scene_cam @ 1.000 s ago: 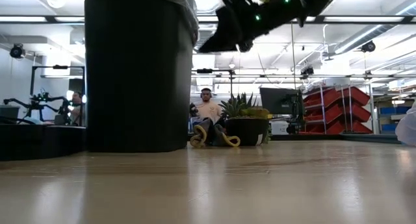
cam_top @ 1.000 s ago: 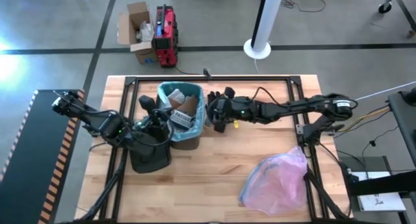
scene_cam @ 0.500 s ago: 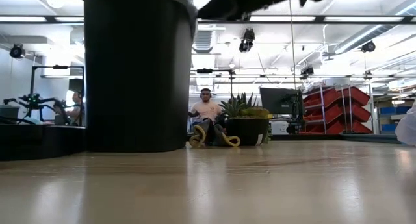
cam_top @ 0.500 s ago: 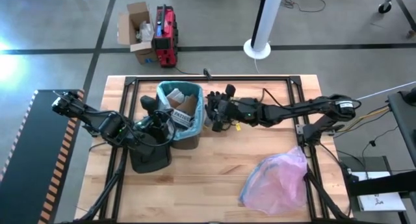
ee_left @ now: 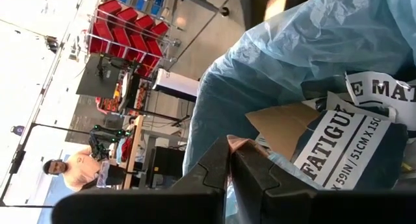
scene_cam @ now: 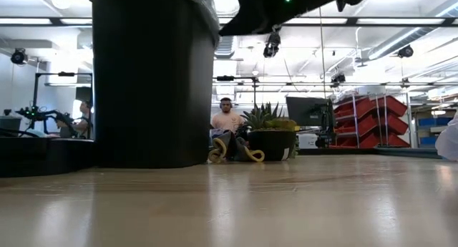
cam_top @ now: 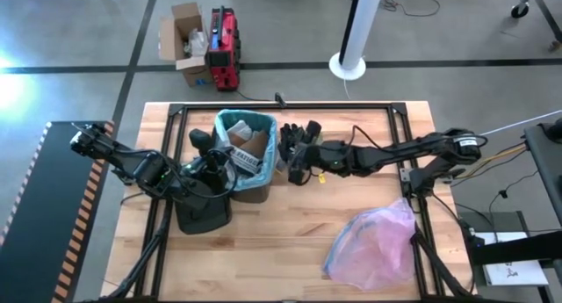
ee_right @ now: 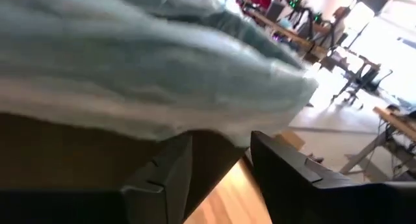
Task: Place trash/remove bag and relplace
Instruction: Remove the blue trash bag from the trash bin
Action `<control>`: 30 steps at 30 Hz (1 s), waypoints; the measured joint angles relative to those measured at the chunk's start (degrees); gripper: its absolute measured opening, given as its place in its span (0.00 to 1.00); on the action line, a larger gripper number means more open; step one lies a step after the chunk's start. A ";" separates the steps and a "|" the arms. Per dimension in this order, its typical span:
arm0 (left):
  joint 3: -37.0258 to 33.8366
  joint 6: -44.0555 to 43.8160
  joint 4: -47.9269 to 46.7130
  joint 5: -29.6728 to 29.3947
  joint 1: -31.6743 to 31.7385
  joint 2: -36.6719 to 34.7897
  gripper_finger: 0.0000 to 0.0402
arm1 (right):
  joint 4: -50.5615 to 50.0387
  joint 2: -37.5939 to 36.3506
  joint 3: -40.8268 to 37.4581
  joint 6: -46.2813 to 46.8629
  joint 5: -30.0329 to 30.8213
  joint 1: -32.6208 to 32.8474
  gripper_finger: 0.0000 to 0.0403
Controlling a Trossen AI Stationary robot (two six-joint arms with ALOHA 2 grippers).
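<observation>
Nearest the desk's front edge, toward its right corner, the pinkish-lilac bag (cam_top: 373, 241) lies slumped and untouched. Further in, the left claw (cam_top: 222, 165) sits with its fingers pressed together at the bin's (cam_top: 252, 191) left rim, apparently nipping the liner there, though that's hard to confirm. The bag (ee_left: 312, 49), blue-teal and crinkly, lines the bin near the desk's back edge, trash (cam_top: 250, 145) of brown paper and printed card piled inside. The right claw (ee_right: 221, 169) hangs spread at the far rim, gripping nothing. That film looks light, limp and slippery, so take the rolled rim, not the belly.
</observation>
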 joint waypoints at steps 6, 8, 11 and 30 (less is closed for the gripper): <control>0.00 0.00 0.00 0.17 0.00 -0.02 0.00 | 0.11 1.92 -0.96 2.16 0.42 -0.04 0.33; 0.00 0.00 -0.03 0.24 0.00 -0.04 0.00 | 1.49 2.96 -0.68 1.50 0.37 -0.07 0.32; 0.00 0.00 -0.07 0.28 0.00 -0.04 0.00 | 6.23 4.80 -0.14 0.42 -0.06 -0.02 0.31; 0.00 0.02 -0.35 1.42 0.00 0.02 0.00 | 16.55 1.06 0.63 -4.48 2.82 1.60 0.32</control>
